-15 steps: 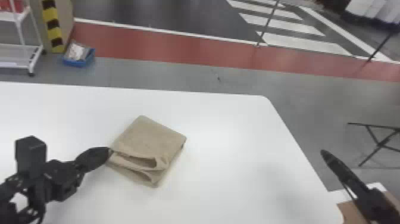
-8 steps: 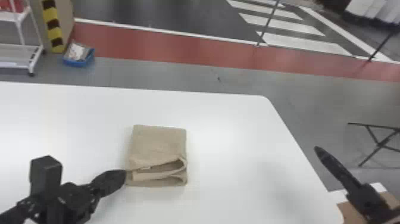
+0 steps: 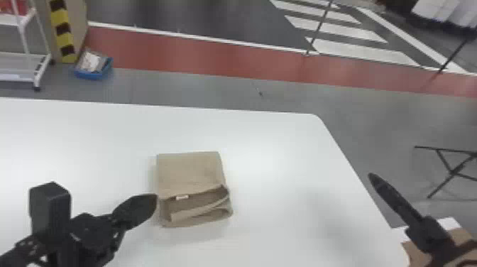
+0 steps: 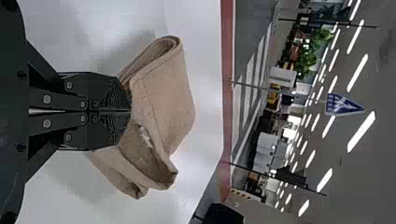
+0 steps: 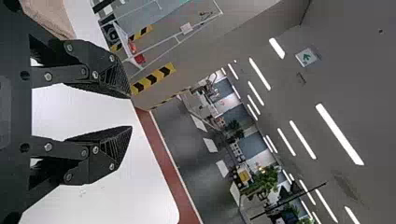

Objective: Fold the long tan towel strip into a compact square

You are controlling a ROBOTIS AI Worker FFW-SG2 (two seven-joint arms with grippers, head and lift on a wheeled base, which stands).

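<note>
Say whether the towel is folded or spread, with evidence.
Folded: the towel lies in a small, squarish stack, its layers gaping along the side nearest the robot.

Towel point(image 3: 188, 170) is laid on table point(image 3: 277, 142), w/ L claw point(image 3: 154, 199) at its L edge, R claw point(image 3: 371, 175) well off R; bin point(image 3: 89, 75) is set on floor point(image 3: 198, 88) behind, L.
</note>
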